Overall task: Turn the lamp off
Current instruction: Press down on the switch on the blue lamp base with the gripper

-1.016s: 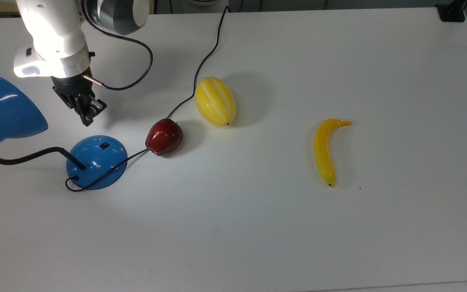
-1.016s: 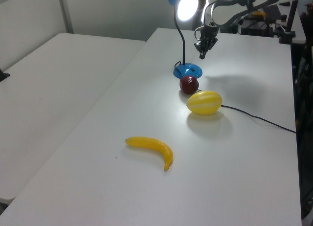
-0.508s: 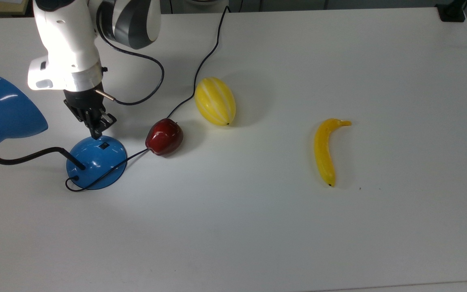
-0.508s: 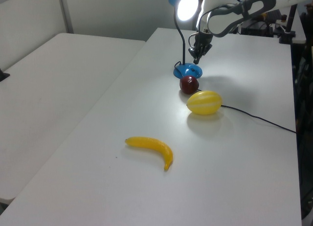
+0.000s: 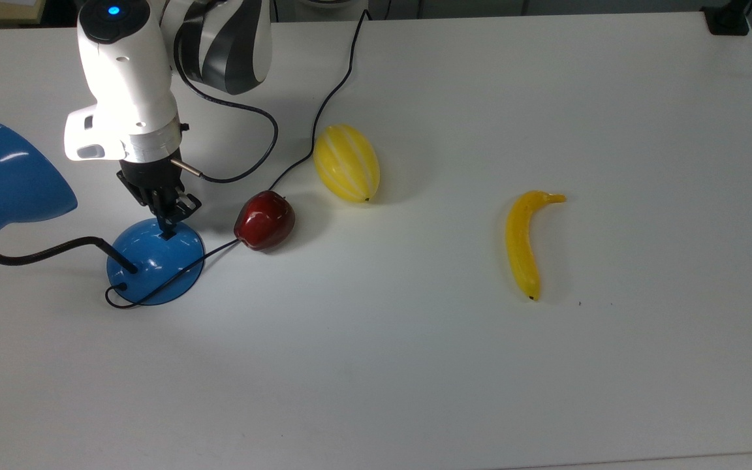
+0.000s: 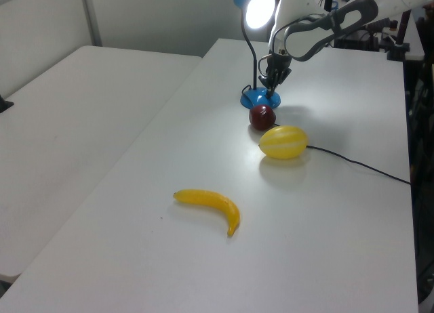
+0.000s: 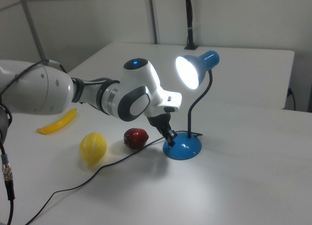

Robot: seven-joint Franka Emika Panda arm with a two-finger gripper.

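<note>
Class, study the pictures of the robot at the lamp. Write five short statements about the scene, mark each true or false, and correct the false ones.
1. The lamp is lit. True.
2. The gripper is over the lamp's blue base, its jaws close together. True.
3. The red apple lies between the lamp's base and the striped yellow melon. True.
4. The banana touches the melon. False: it lies well apart, alone on the table.
5. The gripper holds the apple. False: the apple lies free on the table.
</note>
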